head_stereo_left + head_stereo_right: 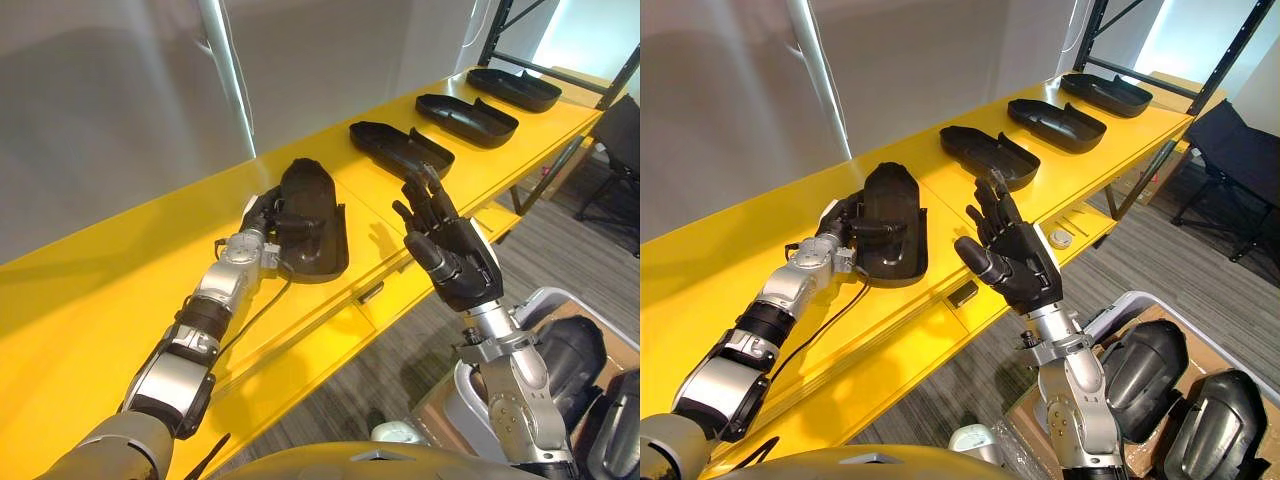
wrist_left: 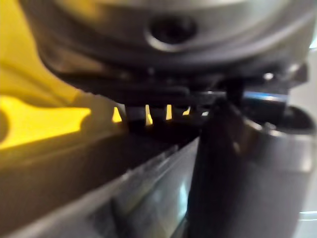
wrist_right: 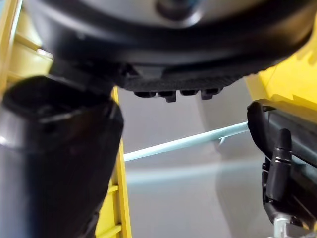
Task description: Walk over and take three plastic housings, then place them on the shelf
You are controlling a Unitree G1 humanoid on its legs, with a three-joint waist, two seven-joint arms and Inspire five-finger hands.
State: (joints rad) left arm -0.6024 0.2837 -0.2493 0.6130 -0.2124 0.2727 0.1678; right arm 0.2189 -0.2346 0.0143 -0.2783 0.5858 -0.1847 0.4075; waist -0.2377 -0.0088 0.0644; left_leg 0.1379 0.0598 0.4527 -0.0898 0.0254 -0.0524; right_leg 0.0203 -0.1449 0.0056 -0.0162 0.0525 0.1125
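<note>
L hand (image 1: 262,219) releasing housing (image 1: 320,228), yellow shelf (image 1: 110,290)

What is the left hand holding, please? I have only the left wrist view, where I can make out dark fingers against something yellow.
Observer: The left hand is letting go of the near end of a black plastic housing that lies on the yellow shelf.
Operator: Thank you. Are other housings on that shelf?
Observer: Yes, three more housings lie in a row farther along it.
Operator: And where is the right hand?
Observer: The right hand is raised in front of the shelf's edge, fingers straight, holding nothing.
</note>
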